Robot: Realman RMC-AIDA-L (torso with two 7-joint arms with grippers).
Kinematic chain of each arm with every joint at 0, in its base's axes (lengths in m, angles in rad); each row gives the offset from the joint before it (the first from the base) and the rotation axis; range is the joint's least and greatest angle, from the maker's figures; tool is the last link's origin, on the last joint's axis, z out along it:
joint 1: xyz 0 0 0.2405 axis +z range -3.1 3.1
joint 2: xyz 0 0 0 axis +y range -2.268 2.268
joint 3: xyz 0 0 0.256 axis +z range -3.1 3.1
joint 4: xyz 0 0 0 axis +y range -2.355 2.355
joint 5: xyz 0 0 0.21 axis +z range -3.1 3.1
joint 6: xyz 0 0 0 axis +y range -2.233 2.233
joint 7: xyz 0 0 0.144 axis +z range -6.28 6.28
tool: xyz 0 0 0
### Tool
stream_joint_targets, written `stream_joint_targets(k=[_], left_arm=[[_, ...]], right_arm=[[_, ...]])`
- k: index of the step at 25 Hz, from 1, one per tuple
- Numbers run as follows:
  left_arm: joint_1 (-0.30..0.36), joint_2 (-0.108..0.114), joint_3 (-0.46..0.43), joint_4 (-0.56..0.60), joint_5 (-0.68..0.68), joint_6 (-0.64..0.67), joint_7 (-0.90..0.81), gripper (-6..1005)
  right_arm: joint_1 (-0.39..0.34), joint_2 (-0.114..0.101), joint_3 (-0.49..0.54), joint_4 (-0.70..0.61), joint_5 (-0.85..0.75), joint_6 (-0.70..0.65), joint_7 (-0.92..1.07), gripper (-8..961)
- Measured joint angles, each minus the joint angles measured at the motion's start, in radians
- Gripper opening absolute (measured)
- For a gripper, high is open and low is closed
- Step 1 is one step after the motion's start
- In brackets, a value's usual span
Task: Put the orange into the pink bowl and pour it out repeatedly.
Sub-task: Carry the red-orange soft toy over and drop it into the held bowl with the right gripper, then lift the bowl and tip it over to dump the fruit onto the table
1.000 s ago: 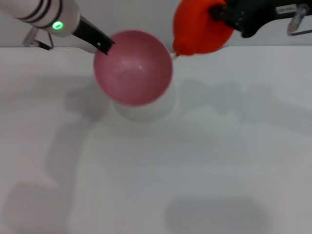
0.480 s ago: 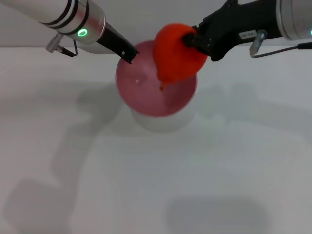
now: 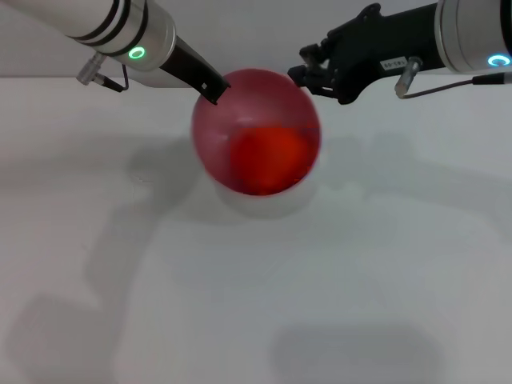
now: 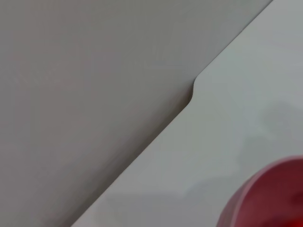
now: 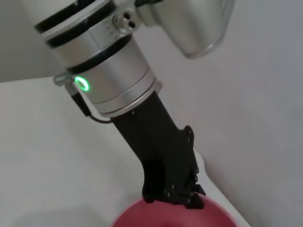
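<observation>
The pink bowl (image 3: 216,128) hangs a little above the white table, its shadow lying under it. My left gripper (image 3: 214,86) is shut on its far-left rim. Inside the bowl lies the orange (image 3: 270,158), bright red-orange, toward the near right side. My right gripper (image 3: 307,66) stands open and empty just past the bowl's far-right rim. In the right wrist view the left gripper (image 5: 176,193) pinches the bowl's rim (image 5: 142,213). The left wrist view catches only an edge of the bowl (image 4: 272,198).
The white table (image 3: 256,272) spreads bare in front of the bowl. Its far edge meets a grey wall (image 3: 240,32) just behind both arms. A notched table edge (image 4: 191,92) shows in the left wrist view.
My right gripper let go of the orange, which dropped into the bowl. The left arm and bowl shifted right, then held still.
</observation>
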Motion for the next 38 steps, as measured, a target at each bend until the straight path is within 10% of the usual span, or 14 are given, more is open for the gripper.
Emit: stream_joint_targets(k=[12,20,35,38], left_arm=[[0.005,0.001,0.004,-0.001,-0.002,-0.006,0.006,48],[0.015,0.001,0.006,-0.010,-0.004,-0.032,0.007,49],[0.042,-0.001,0.097,-0.006,-0.054,-0.161,0.009,49],[0.080,-0.003,0.290,0.004,-0.095,-0.370,0.029,49]], right_arm=[[-0.090,0.008,0.028,-0.033,0.099,0.140,-0.100,541],[-0.340,-0.002,0.103,0.185,1.100,0.180,-1.029,549],[-0.451,0.000,0.129,0.725,1.896,-0.068,-1.774,546],[-0.449,-0.001,0.164,0.808,1.949,-0.103,-1.804,544]])
